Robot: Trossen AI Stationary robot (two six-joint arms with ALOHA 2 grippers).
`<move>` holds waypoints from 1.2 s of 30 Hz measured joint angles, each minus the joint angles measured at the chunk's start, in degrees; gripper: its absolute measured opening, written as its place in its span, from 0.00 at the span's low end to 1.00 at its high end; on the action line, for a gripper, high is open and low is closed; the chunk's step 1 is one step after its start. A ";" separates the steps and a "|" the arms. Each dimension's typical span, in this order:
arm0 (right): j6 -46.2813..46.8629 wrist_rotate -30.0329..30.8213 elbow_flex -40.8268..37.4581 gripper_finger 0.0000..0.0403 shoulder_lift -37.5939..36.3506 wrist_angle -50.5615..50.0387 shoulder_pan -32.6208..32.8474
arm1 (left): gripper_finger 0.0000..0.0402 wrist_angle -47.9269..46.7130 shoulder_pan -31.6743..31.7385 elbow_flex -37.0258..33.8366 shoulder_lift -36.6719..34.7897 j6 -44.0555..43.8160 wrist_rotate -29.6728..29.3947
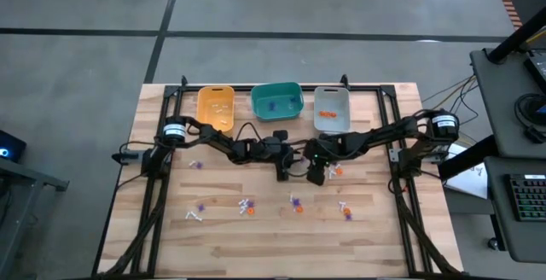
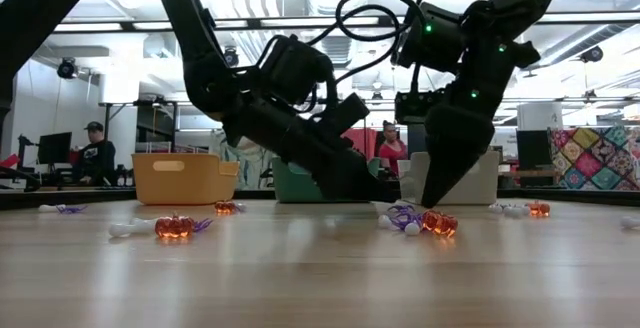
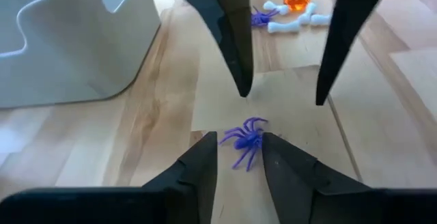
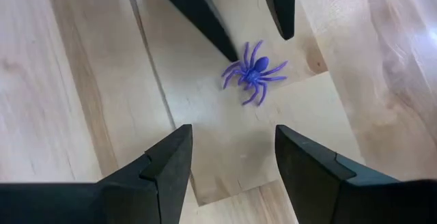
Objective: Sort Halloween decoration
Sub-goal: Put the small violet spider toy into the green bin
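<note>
The wooden surface [image 1: 273,229] is seen from above, with both dark arms reaching in to meet near its middle. Along its far edge three bins are lined up: a yellow bin [image 1: 215,107], a teal bin [image 1: 276,101] and a grey bin [image 1: 332,109], each holding a few trinkets. The left gripper [image 3: 239,162] is lowered to the surface, its fingers parted around a purple spider [image 3: 244,139] that lies flat on the wood between their tips, not clamped. The right gripper [image 4: 233,157] is held directly opposite, fingers partly open, nothing between them. Other Halloween decoration pieces are scattered nearer the front edge: an orange pumpkin [image 2: 174,226], another orange pumpkin [image 2: 439,223] and white bones [image 3: 290,23].
</note>
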 joint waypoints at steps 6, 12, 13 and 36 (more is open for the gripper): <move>0.04 0.06 0.00 0.49 0.58 0.26 -0.04 | 0.35 -0.28 0.01 -0.02 0.63 4.38 0.00; 0.03 0.03 -0.04 0.49 0.62 2.02 -0.04 | 0.38 -0.45 0.57 -0.13 0.65 4.49 0.35; 0.00 0.03 -0.04 0.49 0.62 2.43 -0.04 | 0.38 -0.46 0.67 -0.13 0.65 4.43 0.37; 1.61 0.09 -0.09 0.49 0.62 3.79 -0.04 | 0.19 -0.49 1.29 -0.33 0.68 4.34 4.76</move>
